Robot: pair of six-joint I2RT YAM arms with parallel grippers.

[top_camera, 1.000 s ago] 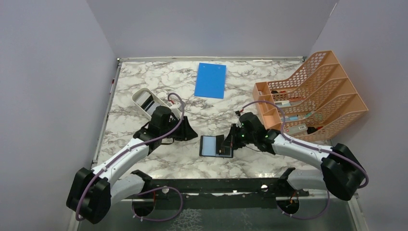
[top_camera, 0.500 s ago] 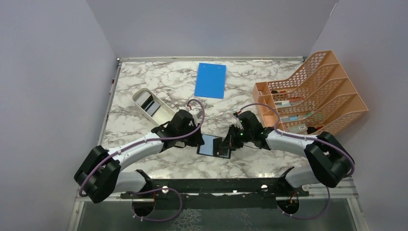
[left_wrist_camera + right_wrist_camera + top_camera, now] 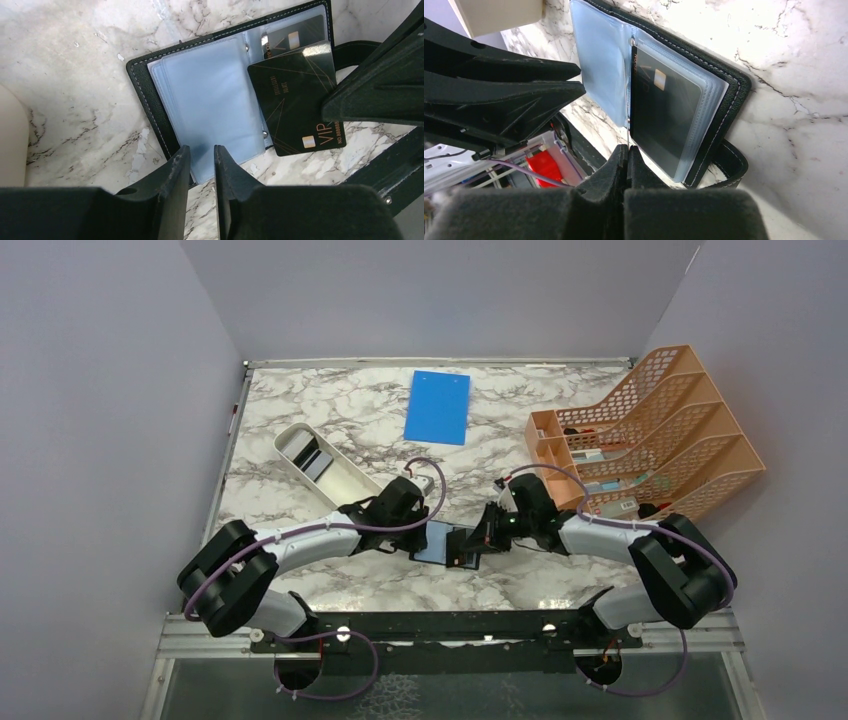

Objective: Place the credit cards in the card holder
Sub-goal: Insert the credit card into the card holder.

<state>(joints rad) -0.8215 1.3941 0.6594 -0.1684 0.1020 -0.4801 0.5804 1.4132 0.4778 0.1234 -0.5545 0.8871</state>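
Card holder (image 3: 440,540) open; right jaws clamp black card (image 3: 292,102) above it; left jaws slightly apart astride sleeve (image 3: 210,100); tray (image 3: 352,480) nearby.

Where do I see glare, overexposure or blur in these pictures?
Left wrist view: a pale reflection washes out the upper right corner of the dark card, while the card holder looks sharp. Right wrist view: the marble table is burnt out near the top, and the right gripper, close to the lens, is blurred. Top view: evenly lit and sharp.
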